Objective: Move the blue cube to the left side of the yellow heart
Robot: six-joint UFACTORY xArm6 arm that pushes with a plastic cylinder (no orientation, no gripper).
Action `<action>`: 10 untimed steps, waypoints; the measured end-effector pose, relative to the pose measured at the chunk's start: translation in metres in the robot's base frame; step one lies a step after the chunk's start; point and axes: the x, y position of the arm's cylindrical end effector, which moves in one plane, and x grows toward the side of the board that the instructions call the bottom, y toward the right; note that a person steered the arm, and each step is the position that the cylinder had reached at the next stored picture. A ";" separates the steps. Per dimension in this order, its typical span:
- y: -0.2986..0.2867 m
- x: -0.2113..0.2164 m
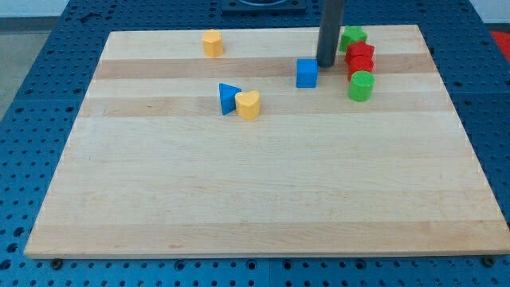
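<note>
The blue cube (307, 72) sits on the wooden board near the view's top, right of centre. The yellow heart (249, 104) lies lower and to the left of it, touching a blue triangle (229, 98) on its left side. My tip (326, 64) is just to the right of the blue cube, at its upper right corner, touching or nearly touching it. The dark rod rises out of the view's top.
A yellow hexagon-like block (212, 43) stands near the top left. At the top right are a green star-like block (352, 37), two red blocks (360, 59) and a green cylinder (361, 86). The board's (255, 199) edges border blue perforated table.
</note>
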 end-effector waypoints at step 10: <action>-0.068 0.034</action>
